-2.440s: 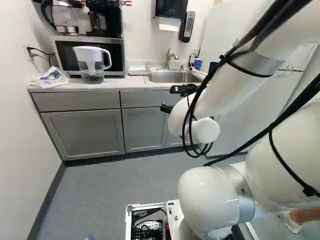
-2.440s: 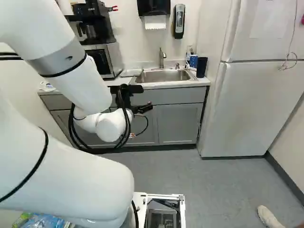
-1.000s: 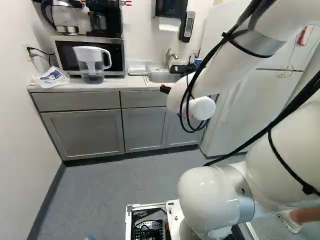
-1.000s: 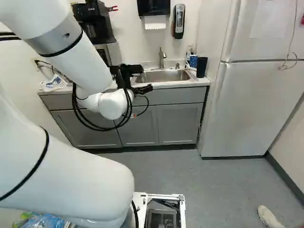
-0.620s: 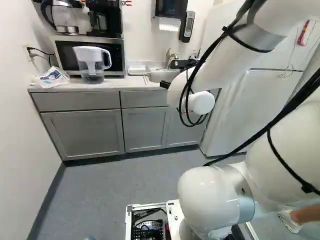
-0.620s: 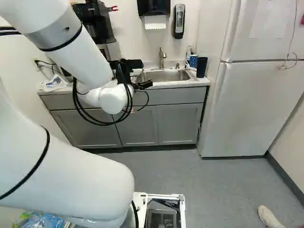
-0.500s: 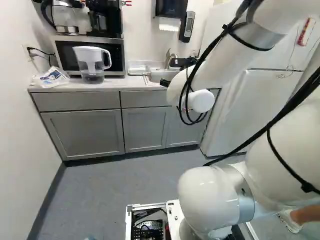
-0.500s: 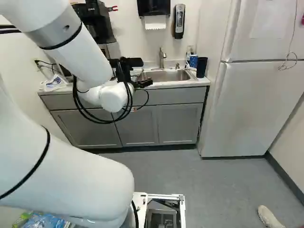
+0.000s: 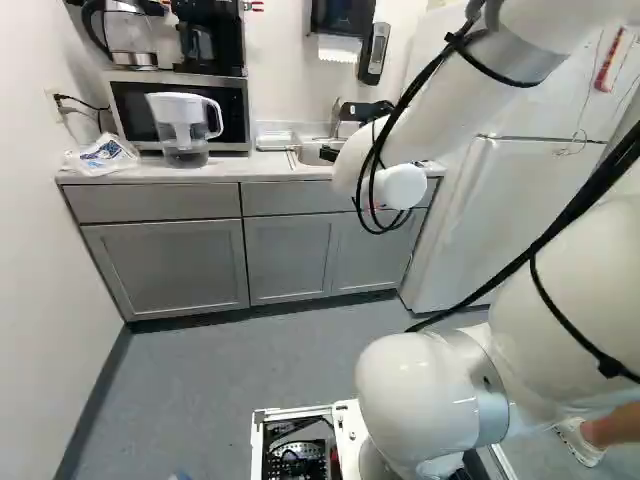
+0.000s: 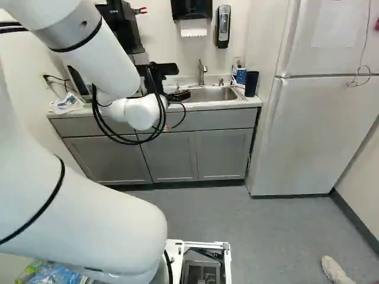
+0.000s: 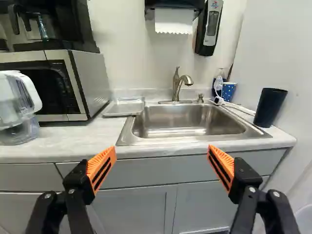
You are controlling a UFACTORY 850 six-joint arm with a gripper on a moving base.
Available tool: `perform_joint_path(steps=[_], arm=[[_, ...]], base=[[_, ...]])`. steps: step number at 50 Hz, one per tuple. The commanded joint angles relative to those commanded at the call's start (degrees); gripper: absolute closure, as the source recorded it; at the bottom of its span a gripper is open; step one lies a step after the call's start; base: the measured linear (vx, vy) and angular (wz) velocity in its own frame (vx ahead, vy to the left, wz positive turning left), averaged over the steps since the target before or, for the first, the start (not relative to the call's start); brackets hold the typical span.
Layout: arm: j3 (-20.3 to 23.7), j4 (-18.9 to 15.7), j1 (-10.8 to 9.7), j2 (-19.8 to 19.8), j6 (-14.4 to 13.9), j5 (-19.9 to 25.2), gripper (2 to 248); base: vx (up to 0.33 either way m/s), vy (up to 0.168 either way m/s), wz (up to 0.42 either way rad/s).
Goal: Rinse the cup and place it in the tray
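Gripper (image 11: 161, 150) wide open, nothing in it. Dark cup (image 11: 268, 109) stands beside sink (image 11: 195, 140), near spotted cup (image 11: 228, 91); dark one likely meant. Looks light, stiff, maybe slippery wet. Best hold: round middle, gently. Tray (image 11: 124, 107) sits between microwave (image 11: 89, 80) and sink.

the dark cup (image 10: 251, 84) stands on the counter (image 10: 225, 105) between sink (image 10: 210, 94) and fridge (image 10: 323, 136).

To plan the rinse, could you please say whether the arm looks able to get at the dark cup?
Probably yes: the tool is open and nothing stands before the dark cup, though a white surface rises beside it.
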Motion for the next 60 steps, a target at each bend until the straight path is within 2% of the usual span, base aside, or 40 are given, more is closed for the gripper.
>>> perform_joint_path(steps=[60], arm=[[-9.46,0.0,0.0,-2.19,0.0,-6.78,3]], base=[[0.0,0.0,0.0]])
